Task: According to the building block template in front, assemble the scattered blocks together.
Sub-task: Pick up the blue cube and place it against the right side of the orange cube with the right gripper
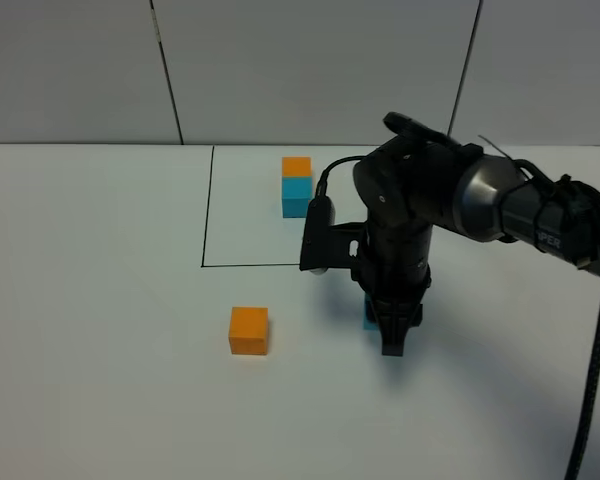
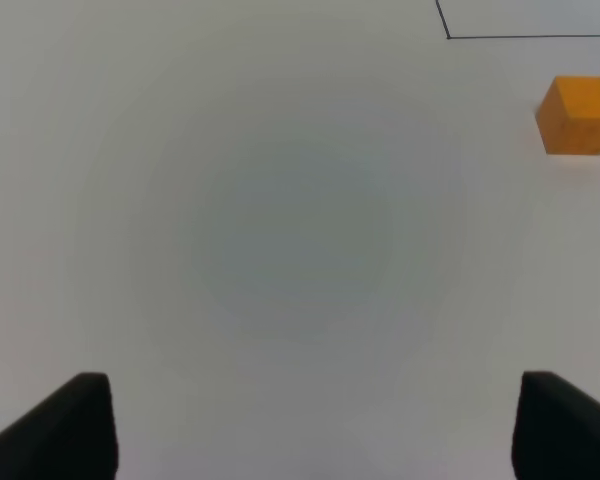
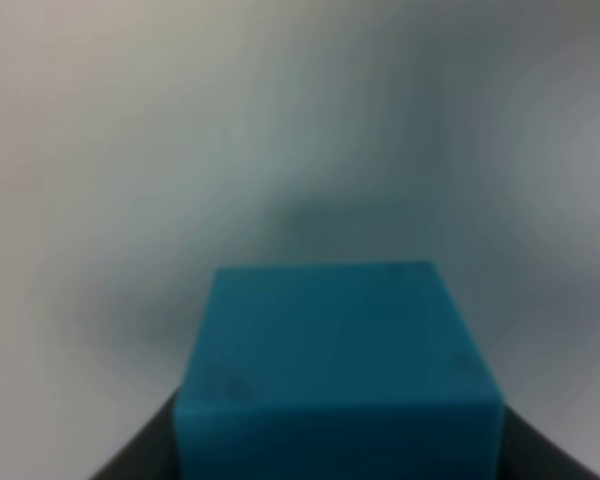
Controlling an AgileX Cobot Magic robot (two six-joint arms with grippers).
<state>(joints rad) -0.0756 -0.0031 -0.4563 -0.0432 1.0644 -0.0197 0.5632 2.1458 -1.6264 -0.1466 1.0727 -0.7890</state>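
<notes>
— What's the room like from where you stand?

— Plain. A grey panelled wall (image 1: 80, 70) at the back and a white table (image 1: 100, 400) filling everything below it.

— And the biggest thing on it?

— The right arm (image 1: 500, 210), black, reaching in from the right side and bent straight down toward the tabletop. Next comes a thin black outline (image 1: 206, 210) drawn on the table (its right part is hidden behind the arm).

— The template?

— The template (image 1: 296, 186) sits inside that outline toward the far edge: orange behind, teal in front, touching.

— The loose ones?

— The orange cube (image 1: 248, 331) rests alone on the table, outside the outline, on the near side of its front line. The teal cube (image 1: 368, 316) is to its right, mostly hidden by the right gripper (image 1: 392, 338). The right wrist camera shows dark fingers (image 3: 140, 462) pressed against both sides of it, so that gripper is clamped on the teal cube. Whether it is lifted I cannot tell.

— The other arm?

— The left gripper (image 2: 315, 428) has its jaws wide apart over bare table, holding nothing, well apart from the orange cube.
</notes>
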